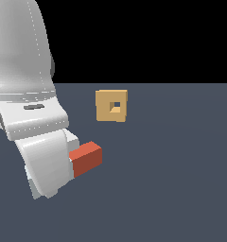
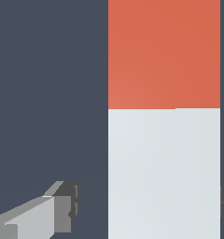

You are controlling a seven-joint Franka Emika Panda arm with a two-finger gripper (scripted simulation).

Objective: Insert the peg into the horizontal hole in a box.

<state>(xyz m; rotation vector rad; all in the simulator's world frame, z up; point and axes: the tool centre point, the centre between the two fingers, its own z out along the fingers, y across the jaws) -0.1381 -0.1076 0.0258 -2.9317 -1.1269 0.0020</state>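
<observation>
On the dark floor, well short of the box (image 1: 112,106), the peg (image 2: 164,121) lies between the gripper (image 2: 149,205)'s wide-spread fingers (image 2: 62,205), neither yet touching it, so closing off-centre on the pale half could skew the bar and jam it at the hole (image 1: 115,107).

Flat slate-blue floor (image 1: 181,179), plain and unmarked, solid black backdrop above — even, soft light

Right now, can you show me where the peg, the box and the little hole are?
peg (image 2: 164,116): wrist view, where its red and pale halves meet.
box (image 1: 104,109): exterior view, on the tan front face beside the opening.
hole (image 1: 115,107): exterior view, on the square opening in the box's face.
</observation>
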